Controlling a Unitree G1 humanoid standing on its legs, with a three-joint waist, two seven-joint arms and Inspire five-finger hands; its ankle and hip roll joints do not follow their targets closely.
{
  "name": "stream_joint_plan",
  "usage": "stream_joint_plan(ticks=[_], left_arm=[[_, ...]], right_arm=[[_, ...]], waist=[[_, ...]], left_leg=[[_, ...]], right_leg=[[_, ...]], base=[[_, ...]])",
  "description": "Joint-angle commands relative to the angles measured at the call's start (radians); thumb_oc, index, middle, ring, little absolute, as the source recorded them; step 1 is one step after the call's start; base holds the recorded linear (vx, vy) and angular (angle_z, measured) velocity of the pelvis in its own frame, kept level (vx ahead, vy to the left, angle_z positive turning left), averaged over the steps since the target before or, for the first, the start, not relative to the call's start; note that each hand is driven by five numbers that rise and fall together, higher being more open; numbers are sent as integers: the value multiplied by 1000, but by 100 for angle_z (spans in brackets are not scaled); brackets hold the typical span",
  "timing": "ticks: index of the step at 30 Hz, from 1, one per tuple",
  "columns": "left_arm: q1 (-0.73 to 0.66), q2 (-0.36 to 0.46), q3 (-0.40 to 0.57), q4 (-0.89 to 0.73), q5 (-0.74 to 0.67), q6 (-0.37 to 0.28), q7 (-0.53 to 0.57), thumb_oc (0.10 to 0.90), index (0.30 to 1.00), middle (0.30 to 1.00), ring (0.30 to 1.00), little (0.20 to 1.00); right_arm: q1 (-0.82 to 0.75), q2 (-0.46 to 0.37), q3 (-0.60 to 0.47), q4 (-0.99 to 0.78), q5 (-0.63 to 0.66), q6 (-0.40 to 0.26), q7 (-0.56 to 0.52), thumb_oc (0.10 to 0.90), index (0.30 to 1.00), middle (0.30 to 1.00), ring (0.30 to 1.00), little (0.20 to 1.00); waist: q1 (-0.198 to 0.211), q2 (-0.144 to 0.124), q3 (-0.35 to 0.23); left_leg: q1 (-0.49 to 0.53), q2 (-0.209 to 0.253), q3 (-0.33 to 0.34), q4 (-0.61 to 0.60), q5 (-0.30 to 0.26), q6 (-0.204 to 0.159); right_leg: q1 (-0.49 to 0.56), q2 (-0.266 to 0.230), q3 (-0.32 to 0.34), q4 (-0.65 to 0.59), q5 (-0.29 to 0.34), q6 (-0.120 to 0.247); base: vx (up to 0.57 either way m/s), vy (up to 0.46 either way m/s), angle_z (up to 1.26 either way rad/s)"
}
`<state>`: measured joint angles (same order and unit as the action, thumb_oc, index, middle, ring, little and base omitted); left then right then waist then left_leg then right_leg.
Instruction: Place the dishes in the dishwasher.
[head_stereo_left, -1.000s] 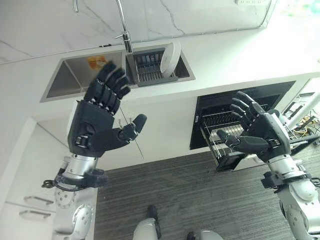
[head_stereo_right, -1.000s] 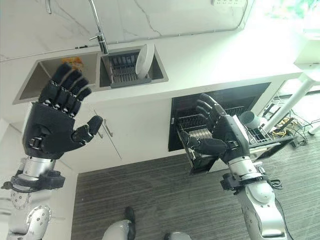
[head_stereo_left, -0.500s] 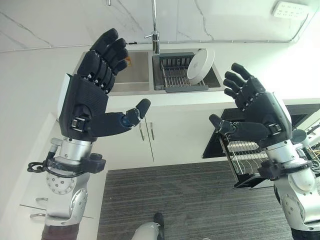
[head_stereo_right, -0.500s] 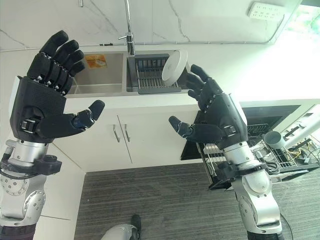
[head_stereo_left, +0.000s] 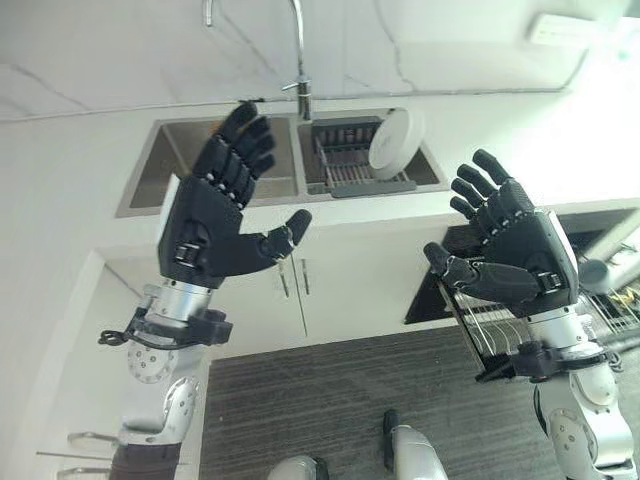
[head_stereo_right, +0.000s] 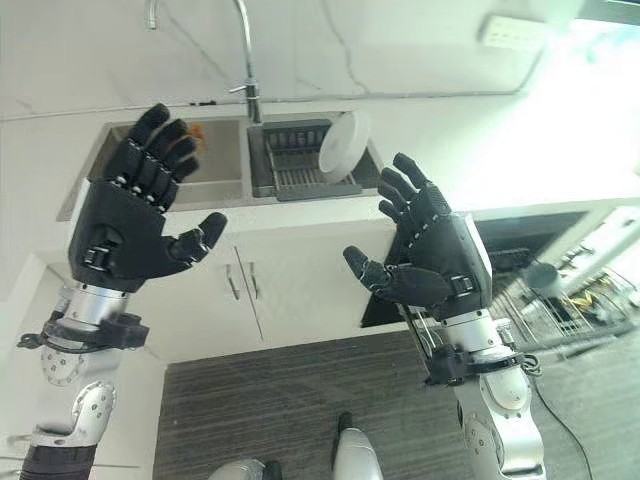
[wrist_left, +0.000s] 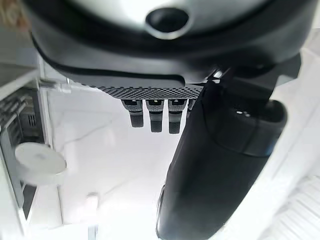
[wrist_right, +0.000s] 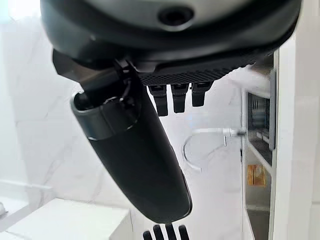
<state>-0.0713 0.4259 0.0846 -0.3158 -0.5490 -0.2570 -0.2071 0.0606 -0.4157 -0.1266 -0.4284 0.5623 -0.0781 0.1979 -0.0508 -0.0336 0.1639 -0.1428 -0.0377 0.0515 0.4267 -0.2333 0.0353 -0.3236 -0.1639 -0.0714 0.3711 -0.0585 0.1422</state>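
A white plate (head_stereo_left: 394, 142) stands on edge in a dark dish rack (head_stereo_left: 345, 162) inside the right sink basin; it appears too in the left wrist view as the plate (wrist_left: 40, 161). My left hand (head_stereo_left: 212, 222) is raised open in front of the left basin, palm inward, holding nothing. My right hand (head_stereo_left: 512, 250) is raised open in front of the counter edge, also holding nothing. Below the counter at the right the dishwasher (head_stereo_left: 470, 240) stands open, its wire rack (head_stereo_left: 505, 330) pulled out behind my right hand.
A steel double sink (head_stereo_left: 175, 160) with a tall tap (head_stereo_left: 298, 60) sits in the white counter (head_stereo_left: 60, 200). White cabinet doors with handles (head_stereo_left: 295, 285) lie below. A grey cup (head_stereo_right: 541, 275) sits in the pulled-out rack. Dark wood floor (head_stereo_left: 330, 400) lies beneath.
The camera has shifted, so the whole scene moved. Both hands have stayed raised and open; they now sit a little lower in the picture.
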Motion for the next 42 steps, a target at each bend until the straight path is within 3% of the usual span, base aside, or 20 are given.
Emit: stream_joint_plan(ticks=[1, 5, 8, 10, 13, 19, 23, 25, 28, 30, 32, 34, 35, 38, 42], left_arm=[[-91, 60, 18, -155, -77, -76, -3, 800, 900, 900, 900, 900], [-93, 32, 9, -167, -127, -55, -9, 800, 900, 900, 900, 900], [-67, -4, 23, -189, -153, -38, -51, 800, 900, 900, 900, 900], [-53, -11, 26, -192, -164, -40, -63, 800, 900, 900, 900, 900], [-36, -11, 25, -185, -171, -58, -91, 800, 900, 900, 900, 900], [-26, 15, 41, -193, -113, -66, -75, 800, 900, 900, 900, 900], [-57, 39, 38, -175, -83, -55, -66, 800, 900, 900, 900, 900], [-59, 45, 40, -174, -75, -51, -71, 800, 900, 900, 900, 900], [-57, 56, 36, -157, -62, -65, -77, 800, 900, 900, 900, 900], [-69, 57, 35, -151, -52, -63, -64, 800, 900, 900, 900, 900], [-81, 58, 27, -154, -36, -53, -49, 800, 900, 900, 900, 900], [-76, 62, 16, -155, -18, -55, -44, 800, 900, 900, 900, 900], [-70, 68, 16, -155, -19, -55, -46, 800, 900, 900, 900, 900], [-55, 76, 21, -162, -40, -52, -55, 800, 900, 900, 900, 900], [-62, 80, 8, -170, -96, -46, -20, 800, 900, 900, 900, 900]], right_arm=[[-146, -38, -16, -35, 33, -74, -33, 800, 900, 900, 900, 900], [-144, -48, -38, -41, 64, -46, -45, 800, 900, 900, 900, 900], [-117, -64, -80, -46, 71, -25, -31, 800, 900, 900, 900, 900], [-114, -65, -89, -44, 66, -17, -35, 800, 900, 900, 900, 900], [-117, -52, -87, -36, 42, -22, -56, 800, 900, 900, 900, 900], [-105, -40, -82, -54, 53, 15, -80, 800, 900, 900, 900, 900], [-105, -18, -58, -52, 43, 23, -97, 800, 900, 900, 900, 900], [-105, -14, -53, -50, 43, 27, -100, 800, 900, 900, 900, 900], [-96, -1, -32, -33, 44, 8, -93, 800, 900, 900, 900, 900], [-99, 3, -28, -20, 48, 3, -87, 800, 900, 900, 900, 900], [-106, 13, -22, -21, 53, 9, -92, 800, 900, 900, 900, 900], [-120, 18, -15, -23, 61, 12, -107, 800, 900, 900, 900, 900], [-123, 15, -13, -23, 72, 14, -113, 800, 900, 900, 900, 900], [-122, 0, -15, -28, 88, 17, -125, 800, 900, 900, 900, 900], [-144, -4, 3, -19, 102, -5, -140, 800, 900, 900, 900, 900]], waist=[[-29, 2, -88], [-44, 13, -99], [-37, 15, -87], [-34, 19, -76], [-30, 40, -65], [-13, 31, -79], [-5, 12, -75], [2, 15, -72], [2, 25, -54], [-5, 15, -45], [-8, -4, -44], [-12, -9, -48], [-19, -7, -49], [-17, -4, -61], [-28, 9, -82]], left_leg=[[114, 72, 61, -127, -69, -48], [148, 103, 97, -127, -61, -72], [169, 98, 106, -127, 15, -95], [123, 108, 123, -127, 0, -93], [47, 150, 144, -127, 28, -117], [39, 118, 104, -127, 4, -97], [58, 75, 93, -127, -26, -59], [58, 70, 91, -127, -28, -48], [70, 74, 82, -127, -31, -21], [81, 72, 84, -127, -38, -22], [93, 64, 97, -127, -55, -30], [110, 61, 107, -127, -74, -30], [118, 60, 100, -127, -85, -23], [123, 74, 105, -127, -86, -29], [136, 131, 144, -127, -72, -57]], right_leg=[[67, 14, -67, -71, -10, 16], [106, 48, -63, -71, -38, -12], [138, 56, -68, -71, -57, -31], [156, 55, -74, -71, -68, -28], [176, 48, -99, -71, -86, -16], [183, -5, -131, -71, -83, 8], [183, -42, -139, -71, -43, 28], [204, -40, -142, -71, -40, 22], [251, -4, -147, -71, 65, 14], [223, -4, -133, -71, 42, 10], [152, -39, -116, -71, 10, 22], [76, -60, -94, -71, 33, 37], [59, -47, -68, -71, 32, 41], [69, -38, -83, -71, 13, 37], [115, 8, -100, -71, -40, 4]], base=[[207, -337, 20], [141, -188, 4], [129, -94, 14], [29, 78, 12], [42, 132, 31], [69, 264, 15], [68, 280, -19], [52, 245, 10], [54, 149, 2], [58, -55, -12], [97, -193, -26], [171, -317, -17], [202, -381, 3], [158, -344, 14], [169, -395, 12]])
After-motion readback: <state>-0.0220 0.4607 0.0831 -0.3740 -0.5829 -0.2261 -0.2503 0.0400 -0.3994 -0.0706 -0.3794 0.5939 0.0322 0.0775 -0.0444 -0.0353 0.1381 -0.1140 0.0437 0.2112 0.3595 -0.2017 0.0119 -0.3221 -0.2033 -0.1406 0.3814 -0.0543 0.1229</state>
